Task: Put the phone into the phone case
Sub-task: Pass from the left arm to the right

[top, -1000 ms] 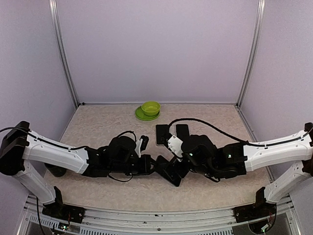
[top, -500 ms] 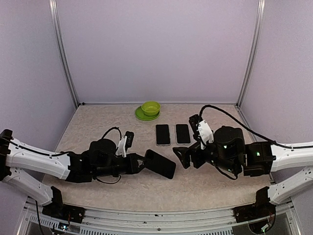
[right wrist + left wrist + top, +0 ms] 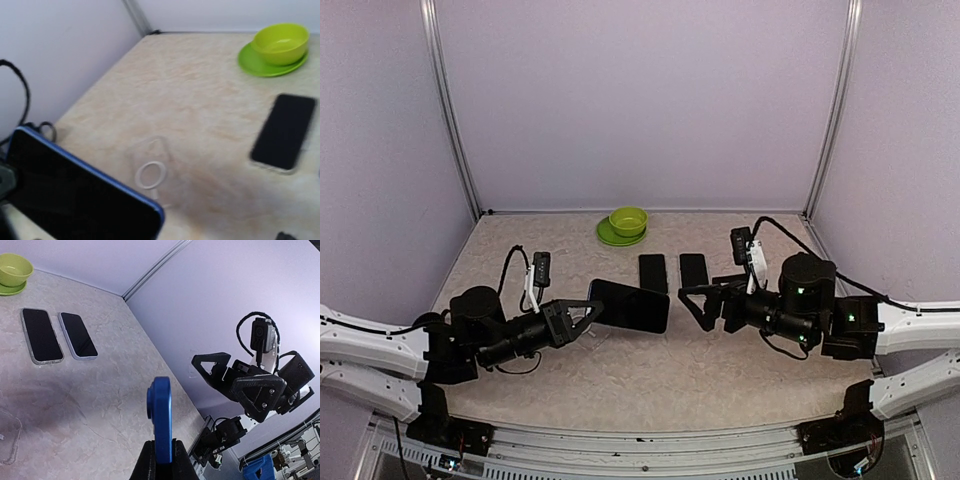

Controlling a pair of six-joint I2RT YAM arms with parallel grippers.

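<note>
My left gripper (image 3: 582,316) is shut on the blue phone (image 3: 630,306) and holds it on edge above the table, its black screen toward the right arm. In the left wrist view the phone's blue edge (image 3: 160,416) stands up between my fingers (image 3: 146,460). In the right wrist view its screen (image 3: 75,197) fills the lower left. The clear phone case (image 3: 150,167) with a white ring lies flat on the table beyond the phone; its corner shows in the left wrist view (image 3: 7,436). My right gripper (image 3: 696,304) is open and empty, a little right of the phone.
Two other phones (image 3: 653,272) (image 3: 693,270) lie side by side at the table's middle back. A green bowl (image 3: 628,220) sits on a green plate behind them. Purple walls enclose the table on three sides.
Both arms have drawn apart from the centre. The left arm pulled back left, lifting and turning the phone. The right gripper came away from the phone and moved right.
</note>
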